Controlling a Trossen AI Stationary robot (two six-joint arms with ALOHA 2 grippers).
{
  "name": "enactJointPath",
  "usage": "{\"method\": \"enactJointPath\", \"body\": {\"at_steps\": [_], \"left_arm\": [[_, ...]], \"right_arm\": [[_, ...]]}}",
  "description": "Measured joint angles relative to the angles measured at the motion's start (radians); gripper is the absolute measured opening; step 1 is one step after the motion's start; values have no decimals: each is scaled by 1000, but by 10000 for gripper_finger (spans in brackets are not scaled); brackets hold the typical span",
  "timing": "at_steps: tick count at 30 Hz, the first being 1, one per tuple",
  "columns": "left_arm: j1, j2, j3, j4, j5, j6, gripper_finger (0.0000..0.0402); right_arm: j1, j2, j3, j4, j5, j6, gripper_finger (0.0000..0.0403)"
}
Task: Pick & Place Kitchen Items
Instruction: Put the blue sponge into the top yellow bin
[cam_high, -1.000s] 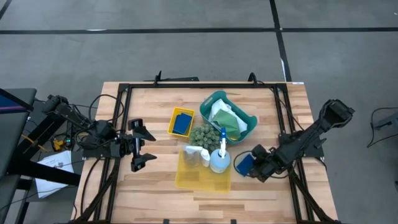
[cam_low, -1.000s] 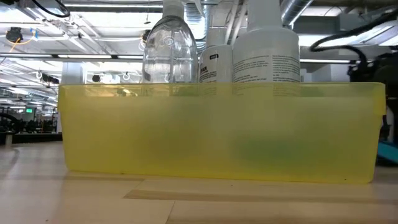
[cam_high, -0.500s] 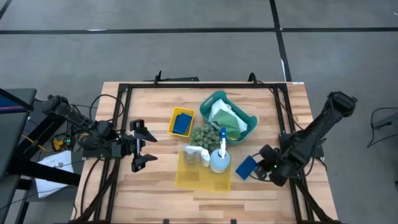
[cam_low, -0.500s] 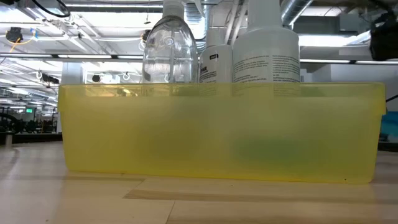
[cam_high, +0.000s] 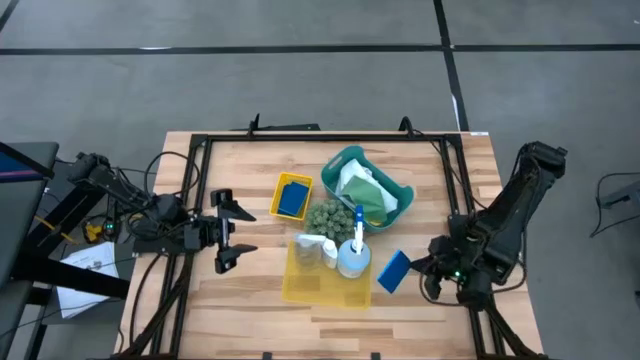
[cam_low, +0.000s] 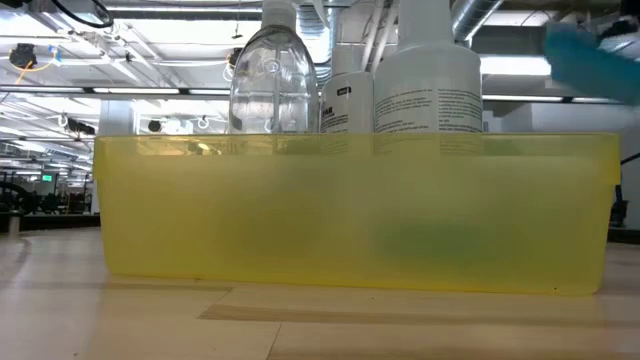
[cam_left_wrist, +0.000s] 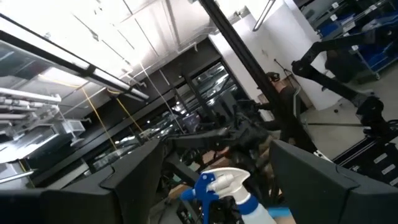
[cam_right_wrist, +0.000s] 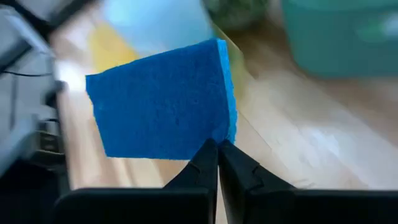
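Blue sponges, two: one (cam_high: 394, 271) in right gripper (cam_high: 428, 277) (pinched), one (cam_high: 292, 199) binned

Two dark jointed arms, black cables trailing the left arm (cam_high: 120, 205).

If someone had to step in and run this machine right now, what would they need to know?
Right claw: shut on a blue sponge, held by its edge, right of the big yellow bin.
Left claw: open, empty, waiting at the table's left.
Done: a clear bottle, a small white bottle and a blue-topped spray bottle stand in the big bin; another blue sponge lies in the small yellow bin; a white cloth is in the teal basket.
Left: place the held sponge. The green ball sits loose between the bins.
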Motion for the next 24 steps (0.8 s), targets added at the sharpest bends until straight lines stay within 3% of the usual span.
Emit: {"method": "enactJointPath", "body": {"at_steps": [9,13,17,24], "left_arm": [[0,0,0,-2,-9,-30,289],[0,0,0,-7,-101,-32,289],[0,0,0,-7,-189,-27,289],[0,0,0,-6,-204,-25,289]], "right_arm": [[15,46,218,-108,188,-295,0],[-66,79,347,-235,184,-378,0],[-157,131,499,-284,158,-563,0],[-261,228,800,-323,156,-916,0]]}}
